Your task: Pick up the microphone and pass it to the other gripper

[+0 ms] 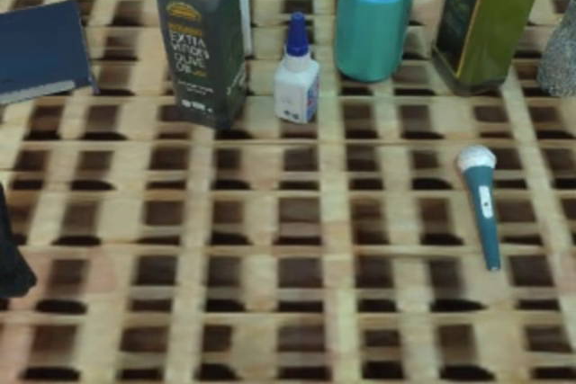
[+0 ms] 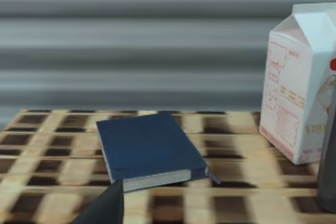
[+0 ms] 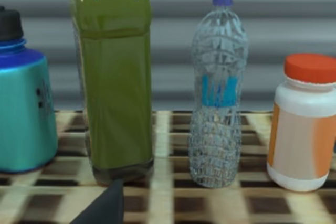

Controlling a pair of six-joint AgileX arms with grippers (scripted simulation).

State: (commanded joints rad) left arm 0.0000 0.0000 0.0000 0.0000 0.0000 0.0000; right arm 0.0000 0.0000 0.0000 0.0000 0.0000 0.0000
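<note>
The microphone point(image 1: 481, 204) lies flat on the slatted wooden table point(image 1: 270, 249) at the right side. Its pale rounded head points to the back and its slim teal handle with a white strip points to the front. Nothing touches it. Of my left arm point(image 1: 11, 258) only a dark part shows at the table's left edge, far from the microphone. In the left wrist view one black pointed finger point(image 2: 107, 205) shows, with a wide gap beside it and nothing held. My right arm is out of the top view; its wrist view shows one finger point(image 3: 107, 205), likewise spread and empty.
Along the back stand a blue book point(image 1: 40, 51), a dark olive oil bottle point(image 1: 200, 38), a milk carton point(image 2: 302, 82), a white glue bottle with a blue cap point(image 1: 296, 74), a teal flask point(image 1: 373, 20), a green bottle point(image 1: 490, 15), a clear water bottle point(image 3: 218, 93) and an orange-capped jar point(image 3: 304, 124).
</note>
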